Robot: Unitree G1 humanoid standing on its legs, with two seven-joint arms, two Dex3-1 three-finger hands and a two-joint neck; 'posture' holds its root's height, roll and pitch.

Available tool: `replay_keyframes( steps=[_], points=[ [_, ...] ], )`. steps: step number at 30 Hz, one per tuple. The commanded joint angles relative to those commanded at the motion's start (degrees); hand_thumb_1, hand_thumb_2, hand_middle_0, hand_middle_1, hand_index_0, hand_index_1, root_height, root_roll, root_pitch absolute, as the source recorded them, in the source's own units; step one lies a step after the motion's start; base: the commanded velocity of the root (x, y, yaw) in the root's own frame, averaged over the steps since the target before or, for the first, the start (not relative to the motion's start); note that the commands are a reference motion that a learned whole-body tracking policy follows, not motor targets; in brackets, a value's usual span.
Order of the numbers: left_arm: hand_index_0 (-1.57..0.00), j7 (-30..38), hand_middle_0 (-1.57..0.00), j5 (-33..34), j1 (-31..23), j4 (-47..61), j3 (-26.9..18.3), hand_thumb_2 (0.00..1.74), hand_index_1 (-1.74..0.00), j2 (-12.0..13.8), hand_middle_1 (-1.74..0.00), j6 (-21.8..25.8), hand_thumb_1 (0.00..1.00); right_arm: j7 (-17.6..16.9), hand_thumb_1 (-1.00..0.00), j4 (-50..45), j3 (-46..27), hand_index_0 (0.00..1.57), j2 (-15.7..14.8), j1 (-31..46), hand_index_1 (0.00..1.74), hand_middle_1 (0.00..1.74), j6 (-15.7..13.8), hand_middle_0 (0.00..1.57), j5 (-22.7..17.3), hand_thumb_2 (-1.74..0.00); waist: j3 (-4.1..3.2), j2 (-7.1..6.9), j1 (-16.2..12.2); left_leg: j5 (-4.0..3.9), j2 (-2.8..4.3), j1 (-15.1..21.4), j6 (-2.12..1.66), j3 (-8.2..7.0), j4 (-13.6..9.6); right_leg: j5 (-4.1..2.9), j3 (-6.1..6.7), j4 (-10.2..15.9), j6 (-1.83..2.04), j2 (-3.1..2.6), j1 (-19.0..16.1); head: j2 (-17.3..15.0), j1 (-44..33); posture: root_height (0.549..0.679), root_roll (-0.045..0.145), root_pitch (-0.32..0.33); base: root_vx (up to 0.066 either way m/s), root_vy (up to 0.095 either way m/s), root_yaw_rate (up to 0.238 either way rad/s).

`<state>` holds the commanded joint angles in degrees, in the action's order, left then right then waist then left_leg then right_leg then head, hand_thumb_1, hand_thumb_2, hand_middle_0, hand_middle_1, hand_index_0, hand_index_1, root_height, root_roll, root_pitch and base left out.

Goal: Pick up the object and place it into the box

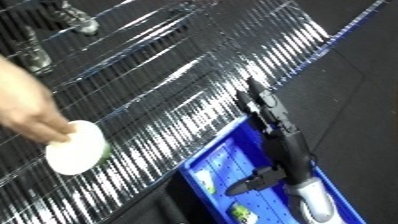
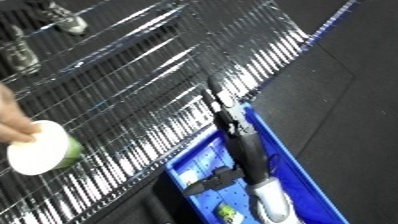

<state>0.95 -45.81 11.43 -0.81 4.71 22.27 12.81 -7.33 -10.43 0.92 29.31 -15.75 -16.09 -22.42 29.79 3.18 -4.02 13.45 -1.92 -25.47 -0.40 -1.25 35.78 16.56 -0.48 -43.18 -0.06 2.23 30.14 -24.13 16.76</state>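
A wire-grid shelf [image 1: 160, 75] fills most of both views, its shiny metal rods running diagonally from the lower left up to the upper right. Beside its lower right edge sits a blue bin [image 2: 293, 165], tilted in the picture, with a perforated floor. Inside the bin, near its lower end, lie small pale green and white items [image 1: 244, 212]; what they are cannot be told.

A robot forearm, dark with a white and silver section, stretches over the bin, and its black robot hand [image 1: 265, 107] reaches up to the bin's top corner by the shelf edge. Which arm this is cannot be told, nor whether its fingers are straight or curled.

At the left, over the shelf, a person's hand [image 1: 27, 107] pinches the object, a round white disc with a green rim [image 2: 40, 147], well apart from the bin.
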Motion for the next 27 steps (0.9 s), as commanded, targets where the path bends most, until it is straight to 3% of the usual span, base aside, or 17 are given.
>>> replay_keyframes(
  steps=[4,9,12,18,27],
  points=[
    [-1.57,0.17,-1.57,0.33,1.39,-0.01,0.00,1.74,-1.74,1.44,-1.74,-0.95,1.00,0.20,0.00,-0.36,2.95,0.00,-1.00,-2.57,0.00,0.00,1.17,0.00,-0.20,0.00,0.00,-1.44,2.34,-0.55,-0.04,-1.02,0.23,1.61,-0.25,-0.41,-1.59,-0.06,0.30,0.06,0.00,0.88,-6.39,0.642,0.074,0.092,-0.015,-0.144,0.189],
    [-1.57,-0.03,-1.57,1.04,2.25,-0.70,0.39,1.74,-1.74,1.96,-1.74,-0.68,1.00,0.66,0.00,0.47,5.51,0.00,-2.63,-5.32,0.00,0.00,1.80,0.00,0.53,0.00,0.00,-2.18,4.80,-1.98,0.00,-1.64,0.17,3.24,-1.00,-0.76,-3.34,0.02,0.80,0.35,-0.26,2.17,-11.59,0.642,0.062,0.091,0.010,-0.091,0.219],
    [-1.57,-0.45,-1.57,1.31,2.46,-0.94,0.28,1.74,-1.74,2.22,-1.74,-0.70,1.00,0.12,0.00,1.07,6.44,0.00,-3.28,-6.73,0.00,0.00,2.29,0.00,1.22,0.00,0.00,-2.52,6.04,-2.34,-0.04,-1.95,0.14,3.85,-1.30,-0.85,-4.30,0.06,0.98,0.61,-0.45,2.09,-13.12,0.642,0.059,0.090,0.018,-0.074,0.258],
    [-1.57,-1.87,-1.57,1.58,2.28,-1.12,-0.07,1.74,-1.74,2.72,-1.74,-0.79,1.00,-1.13,0.00,2.24,7.16,0.00,-3.73,-8.00,0.00,0.00,2.62,0.00,1.14,0.00,0.00,-3.04,8.06,-2.34,-0.49,-3.03,0.24,4.85,0.10,-0.55,-5.74,-0.64,0.99,1.09,-0.60,0.63,-15.43,0.641,0.055,0.087,0.030,-0.052,0.211],
    [-1.57,-3.63,-1.57,2.07,1.01,0.24,-0.26,1.74,-1.74,2.75,-1.74,-1.09,1.00,-2.92,0.00,2.87,8.37,0.00,-3.72,-8.03,0.00,0.00,3.75,0.00,4.03,0.00,0.00,-3.45,9.64,-1.41,-0.95,-4.35,0.59,5.30,2.44,0.01,-6.82,-1.70,0.83,1.56,-0.36,-2.08,-16.24,0.639,0.052,0.086,0.032,-0.017,0.107]
  ],
)
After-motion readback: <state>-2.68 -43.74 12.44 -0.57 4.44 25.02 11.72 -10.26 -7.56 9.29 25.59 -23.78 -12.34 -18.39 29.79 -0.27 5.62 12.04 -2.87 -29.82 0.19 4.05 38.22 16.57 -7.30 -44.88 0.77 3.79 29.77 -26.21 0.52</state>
